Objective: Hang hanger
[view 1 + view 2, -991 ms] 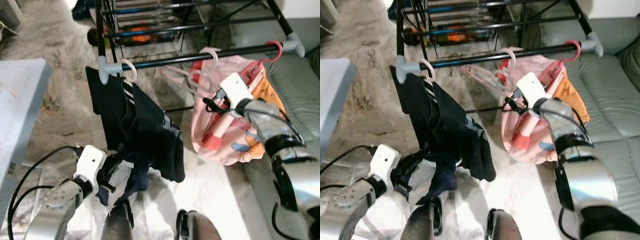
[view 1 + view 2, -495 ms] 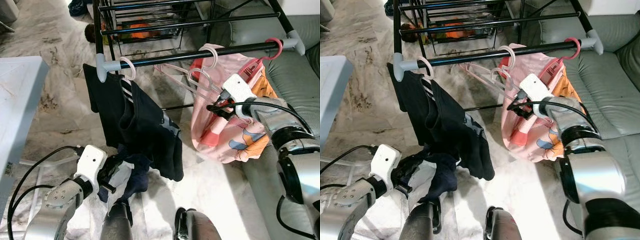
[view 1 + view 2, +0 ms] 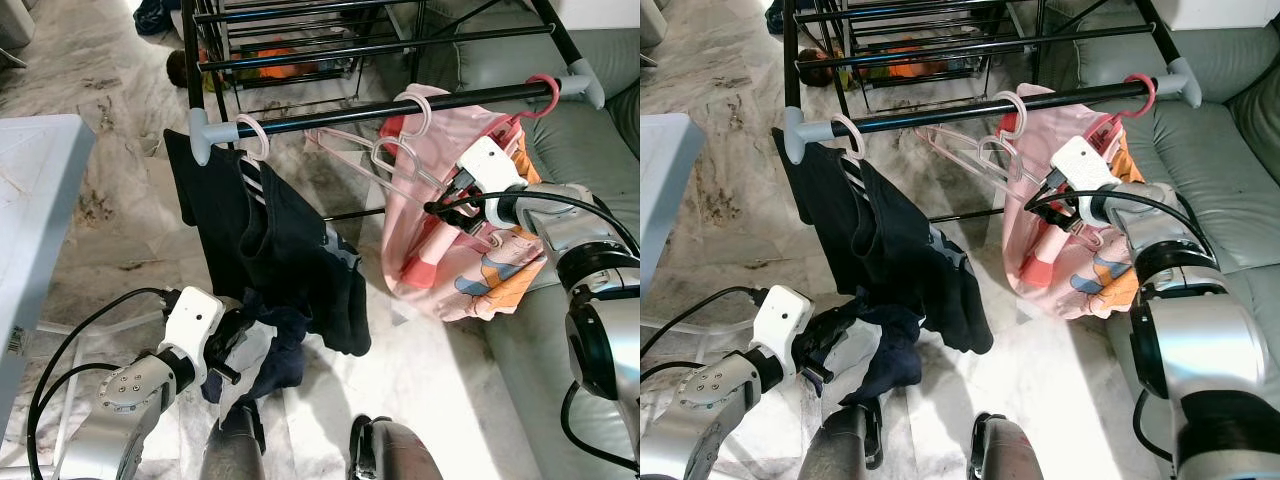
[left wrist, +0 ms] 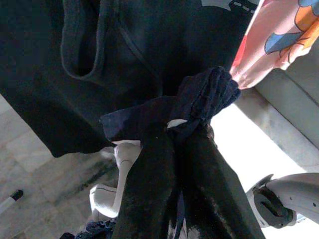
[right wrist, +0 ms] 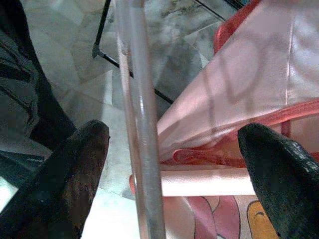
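Two garments crowd the rail [image 3: 400, 105]: a black shirt [image 3: 265, 250] and pink clothing [image 3: 460, 240]. An empty pale hanger [image 3: 385, 160] hangs between them, just before the right gripper [image 3: 445, 205], jaws wide around its bar in the wrist view. The left gripper [image 4: 169, 149] clamps dark blue cloth [image 4: 199, 99] low down, below the black shirt.
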You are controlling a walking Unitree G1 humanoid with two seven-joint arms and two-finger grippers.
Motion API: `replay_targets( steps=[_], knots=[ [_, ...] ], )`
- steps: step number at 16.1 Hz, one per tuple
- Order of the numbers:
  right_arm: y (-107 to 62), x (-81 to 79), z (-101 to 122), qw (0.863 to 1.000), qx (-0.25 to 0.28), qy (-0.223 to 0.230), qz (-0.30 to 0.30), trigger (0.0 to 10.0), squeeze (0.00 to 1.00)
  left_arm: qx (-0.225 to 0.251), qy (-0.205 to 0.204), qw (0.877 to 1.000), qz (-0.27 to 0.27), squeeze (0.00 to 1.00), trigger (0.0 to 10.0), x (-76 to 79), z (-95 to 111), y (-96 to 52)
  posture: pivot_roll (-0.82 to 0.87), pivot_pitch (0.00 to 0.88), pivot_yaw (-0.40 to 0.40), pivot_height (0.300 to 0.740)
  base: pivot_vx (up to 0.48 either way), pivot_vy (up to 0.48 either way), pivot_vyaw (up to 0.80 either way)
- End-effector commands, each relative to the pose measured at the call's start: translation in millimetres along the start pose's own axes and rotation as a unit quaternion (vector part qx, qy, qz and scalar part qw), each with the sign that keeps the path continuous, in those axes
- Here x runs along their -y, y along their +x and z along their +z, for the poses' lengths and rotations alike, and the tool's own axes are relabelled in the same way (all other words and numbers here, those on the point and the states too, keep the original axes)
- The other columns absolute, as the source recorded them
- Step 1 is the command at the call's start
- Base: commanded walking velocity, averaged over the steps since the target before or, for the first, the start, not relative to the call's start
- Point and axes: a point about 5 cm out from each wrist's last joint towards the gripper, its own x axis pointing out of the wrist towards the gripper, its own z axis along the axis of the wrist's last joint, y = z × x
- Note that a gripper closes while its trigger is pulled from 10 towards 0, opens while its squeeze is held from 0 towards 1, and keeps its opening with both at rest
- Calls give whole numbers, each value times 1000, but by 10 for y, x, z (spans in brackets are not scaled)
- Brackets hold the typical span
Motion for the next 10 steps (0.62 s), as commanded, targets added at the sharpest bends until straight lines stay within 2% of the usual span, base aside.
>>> replay_targets(
  steps=[1, 2, 3, 4, 5, 6, 7, 8, 9, 10],
  knots=[
    [-17, 16, -7, 1000, -5, 3, 7, 0, 0, -7, 4, 1000, -3, 0, 10000, -4, -22, -1, 102, 209, -16, 740, 0, 0, 0],
    [-14, 11, -7, 1000, -5, 4, 9, 0, 0, -5, 5, 1000, -2, 0, 10000, -12, -10, 10, 102, 208, -15, 740, 0, 0, 0],
    [-11, 6, -6, 1000, -5, 5, 11, 902, 0, -4, 5, 1000, -2, 0, 10000, -15, -5, 15, 102, 207, -15, 740, 0, 0, 0],
    [-11, 5, -2, 1000, -3, 7, 13, 10000, 0, -4, 6, 1000, -2, 0, 10000, -15, -4, 16, 102, 207, -15, 740, 0, 0, 0],
    [-16, 20, 13, 1000, 7, 10, 2, 5804, 0, -5, 8, 1000, 2, 0, 10000, -23, -12, 23, 102, 197, -20, 740, 0, 0, 0],
    [-24, 40, 25, 1000, 18, 13, -9, 0, 0, -3, 9, 1000, 7, 0, 10000, -38, -13, 24, 102, 192, -22, 740, 0, 0, 0],
    [-36, 44, 7, 999, 27, 11, -17, 0, 0, 0, 6, 1000, 18, 0, 10000, -74, -12, 24, 98, 184, -24, 740, 0, 0, 0],
    [-49, 44, -31, 999, 32, 16, -22, 1961, 0, 1, 5, 1000, 22, 0, 10000, -90, -15, 26, 93, 178, -24, 740, 0, 0, 0],
    [-63, 41, -75, 998, 41, 28, -30, 10000, 0, 2, 6, 1000, 22, 0, 10000, -98, -19, 40, 82, 166, -20, 740, 0, 0, 0],
    [-82, 33, -112, 996, 68, 48, -44, 10000, 0, 3, 5, 1000, 23, 0, 10000, -105, -19, 60, 68, 156, -11, 740, 0, 0, 0]
  ],
)
